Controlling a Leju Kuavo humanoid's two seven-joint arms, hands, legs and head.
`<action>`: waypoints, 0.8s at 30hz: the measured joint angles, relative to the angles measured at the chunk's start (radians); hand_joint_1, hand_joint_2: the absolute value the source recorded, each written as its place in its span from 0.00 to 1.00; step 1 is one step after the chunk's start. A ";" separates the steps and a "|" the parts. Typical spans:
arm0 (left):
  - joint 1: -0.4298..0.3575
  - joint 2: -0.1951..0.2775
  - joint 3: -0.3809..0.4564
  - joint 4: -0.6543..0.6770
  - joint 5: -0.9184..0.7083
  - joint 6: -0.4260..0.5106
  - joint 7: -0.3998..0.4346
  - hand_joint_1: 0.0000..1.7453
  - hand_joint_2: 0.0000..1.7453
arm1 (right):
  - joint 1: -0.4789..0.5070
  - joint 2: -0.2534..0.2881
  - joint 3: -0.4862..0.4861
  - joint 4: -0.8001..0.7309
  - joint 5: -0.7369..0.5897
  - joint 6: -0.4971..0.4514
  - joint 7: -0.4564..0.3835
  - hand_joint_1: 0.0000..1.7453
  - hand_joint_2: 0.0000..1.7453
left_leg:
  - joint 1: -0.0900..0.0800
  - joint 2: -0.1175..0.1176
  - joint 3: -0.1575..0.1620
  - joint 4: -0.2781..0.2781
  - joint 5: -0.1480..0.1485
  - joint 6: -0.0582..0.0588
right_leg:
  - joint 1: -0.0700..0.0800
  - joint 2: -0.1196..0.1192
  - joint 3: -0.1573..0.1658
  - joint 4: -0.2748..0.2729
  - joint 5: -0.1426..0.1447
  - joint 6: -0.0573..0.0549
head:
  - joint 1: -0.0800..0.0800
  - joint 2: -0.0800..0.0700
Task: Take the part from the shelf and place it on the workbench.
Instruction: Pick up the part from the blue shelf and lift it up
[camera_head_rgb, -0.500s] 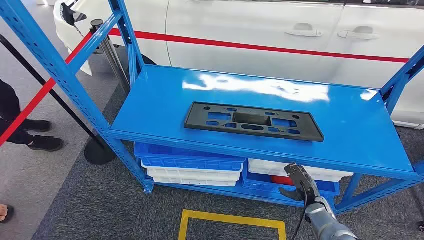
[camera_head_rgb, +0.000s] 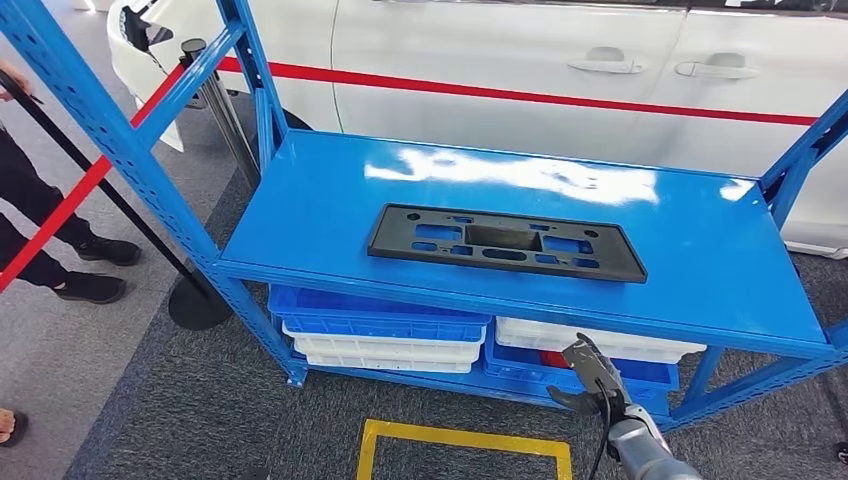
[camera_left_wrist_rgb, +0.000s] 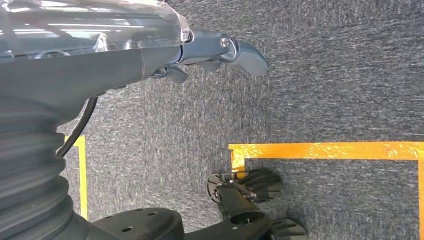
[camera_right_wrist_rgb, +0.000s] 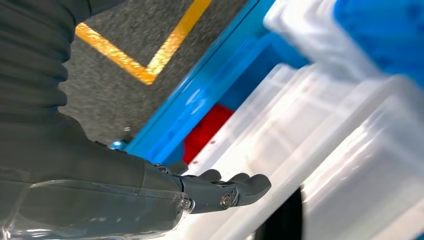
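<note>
While the black part (camera_head_rgb: 505, 242) lies flat on the blue shelf (camera_head_rgb: 330, 200), my right hand (camera_head_rgb: 592, 380) hangs below, fingers (camera_right_wrist_rgb: 240, 187) released, holding nothing; left hand (camera_left_wrist_rgb: 220, 50) likewise empty.

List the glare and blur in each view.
Head view: white glare streaks on the blue shelf top behind the sharp black part. Right wrist view: bins soft and overexposed, right hand sharper. Left wrist view: carpet crisp, reflections on the left hand's clear cover.
</note>
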 joint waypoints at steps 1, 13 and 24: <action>-0.001 0.000 0.000 0.000 0.001 -0.001 0.001 0.00 1.00 | 0.004 0.004 0.006 -0.008 -0.003 0.005 -0.012 0.00 1.00 | 0.000 0.000 0.000 0.000 0.000 0.000 | 0.000 0.000 0.000 0.000 0.000 0.000 | 0.000 0.000; 0.002 -0.003 0.000 0.000 0.019 0.016 0.000 0.00 1.00 | 0.169 0.033 0.197 -0.340 -0.142 0.153 0.038 0.00 1.00 | 0.000 0.000 -0.002 0.000 0.000 0.000 | 0.000 0.000 0.000 0.000 0.000 0.000 | 0.000 0.000; 0.006 -0.008 0.000 0.000 0.029 0.020 -0.006 0.00 1.00 | 0.327 0.029 0.459 -0.768 -0.333 0.254 0.101 0.00 1.00 | 0.000 0.001 -0.001 0.000 0.000 0.001 | 0.000 0.001 -0.001 0.000 0.000 0.001 | 0.000 0.000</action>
